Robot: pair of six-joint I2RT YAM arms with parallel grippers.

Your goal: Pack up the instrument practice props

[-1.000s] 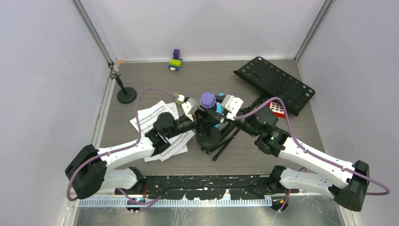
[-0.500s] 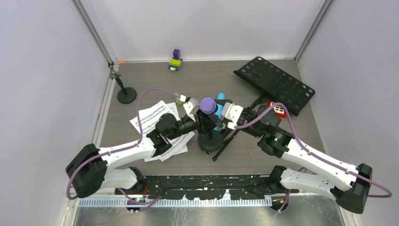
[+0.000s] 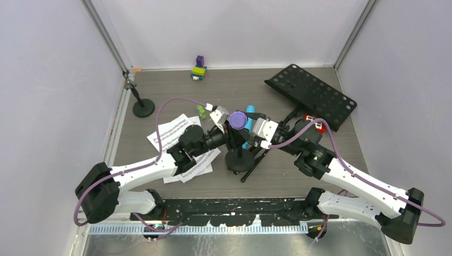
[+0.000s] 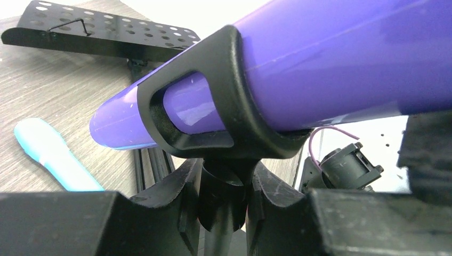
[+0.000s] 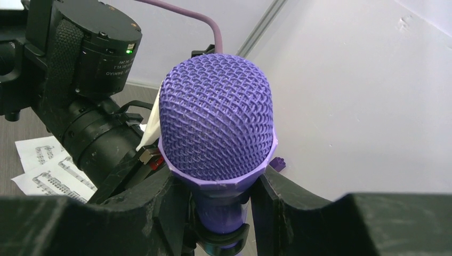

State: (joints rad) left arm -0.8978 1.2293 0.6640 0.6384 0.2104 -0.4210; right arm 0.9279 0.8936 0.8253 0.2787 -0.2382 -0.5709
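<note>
1. The left gripper (image 4: 224,188) is clamped on the thin black stem of a mic holder (image 4: 237,90). One finger presses on each side of the stem, just under the clip.
2. The purple microphone (image 4: 330,69) lies in this clip. Its body is tilted and its narrow end points down toward the table (image 3: 170,96).
3. The right gripper (image 5: 218,216) is closed on the same purple microphone. Its fingers (image 5: 168,210) press the handle from both sides, just below the round mesh head.
4. From above, both grippers meet in the middle of the table, the left one at the left of the purple head and the right one at its right. The round base of the held holder is below them, on the near side. Whether this base rests on the table I cannot tell.
5. The cyan microphone (image 4: 56,154) lies flat on the table just beyond the grippers, partly hidden under them in the top view.
6. The white sheet-music pages (image 3: 173,136) lie spread under the left arm.
7. The black music rack (image 3: 312,96) lies at the far right, and its long black legs reach down past the holder's base.
8. The second mic holder (image 3: 143,108) stands near the far left edge, well apart.
9. A small red block (image 3: 315,124) is beside the rack, partly covered by a cable.
10. Some toy bricks (image 3: 199,69) sit at the back wall.
</note>
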